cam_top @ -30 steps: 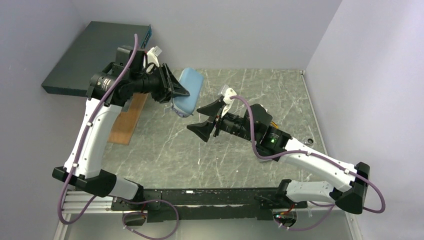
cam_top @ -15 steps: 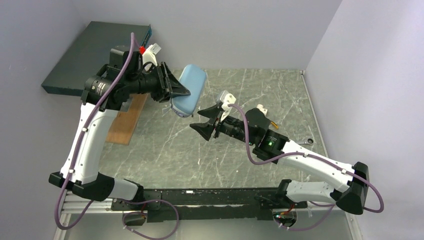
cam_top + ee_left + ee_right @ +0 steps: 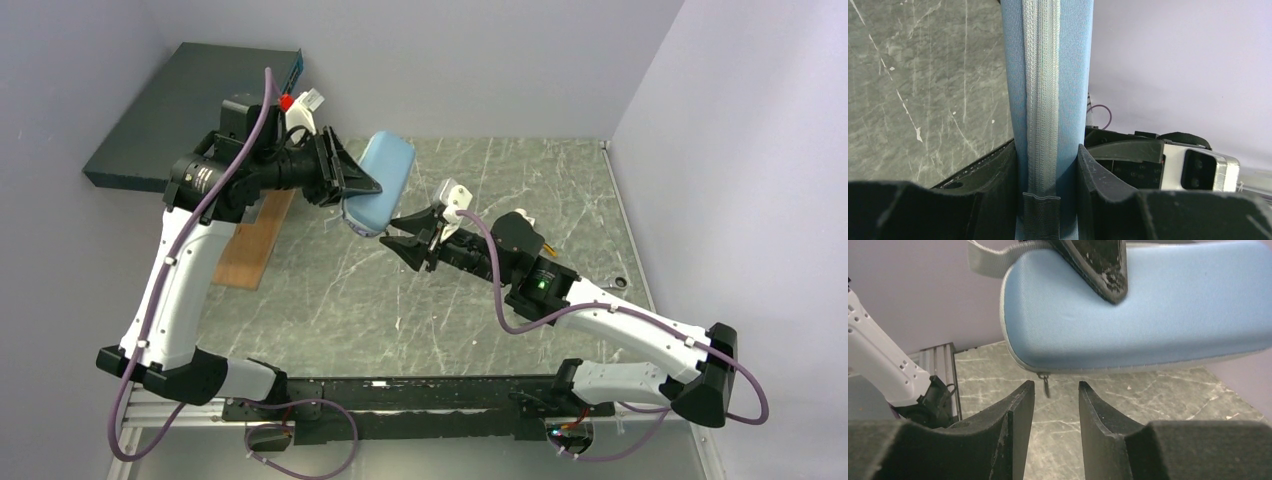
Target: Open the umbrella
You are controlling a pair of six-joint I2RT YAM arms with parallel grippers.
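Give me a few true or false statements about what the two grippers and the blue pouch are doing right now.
The left gripper clamps the umbrella pouch. True.
The umbrella pouch lies flat on the table. False: it is held up above it.
The right gripper is shut on the zip pull. False: its jaws stand apart, the pull just beyond them.
A wooden board lies beneath the left arm. True.
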